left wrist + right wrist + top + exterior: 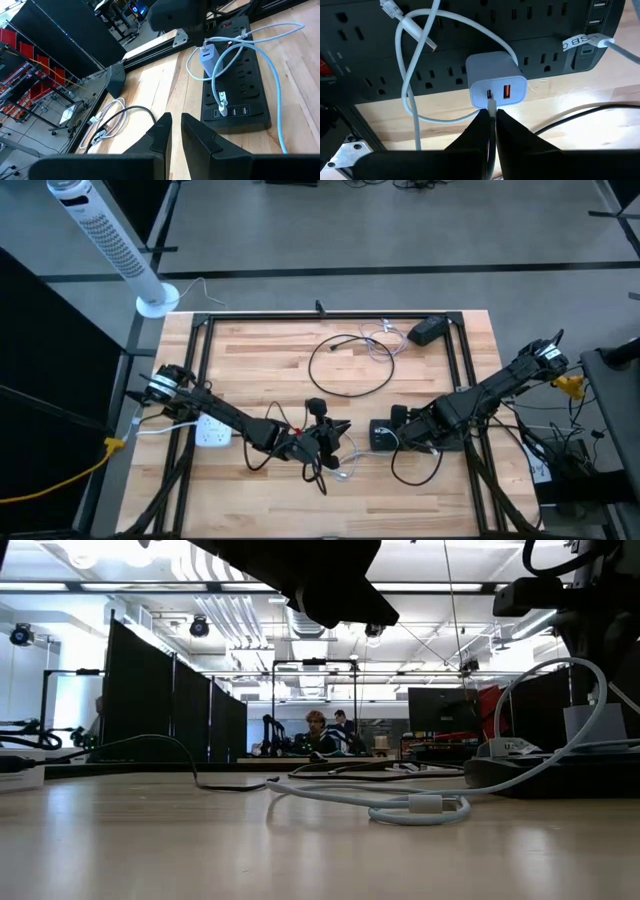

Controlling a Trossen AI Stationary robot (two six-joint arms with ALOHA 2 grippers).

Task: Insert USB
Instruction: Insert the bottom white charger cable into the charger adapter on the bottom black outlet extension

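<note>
Pressing a USB plug [490, 106] toward the white charger [496, 80], our right gripper [490, 125] has its fingers clamped together on the thin connector. In the right wrist view the plug's metal tip sits at the charger's left port, beside the orange port; we cannot tell how deep it has gone. The charger stands plugged into the black power strip [380, 50], which lies on the worktop [260, 360] at about four o'clock from its centre in the high view.

Our left gripper [175, 131] waits near the centre of the worktop, just beside the strip's end with the USB ports. Its fingers stand close together with a narrow gap between them, and nothing shows in that gap. A white cable [272, 70] loops over the strip, with a second connector [221, 102] resting near the strip's own USB sockets.

We judge the task to be well along: the plug is picked up, aligned and at the mouth of the port. What remains, as far as we see, is seating it fully and then letting go. A black cable [350, 365] lies coiled toward twelve o'clock, well apart from the work.
</note>
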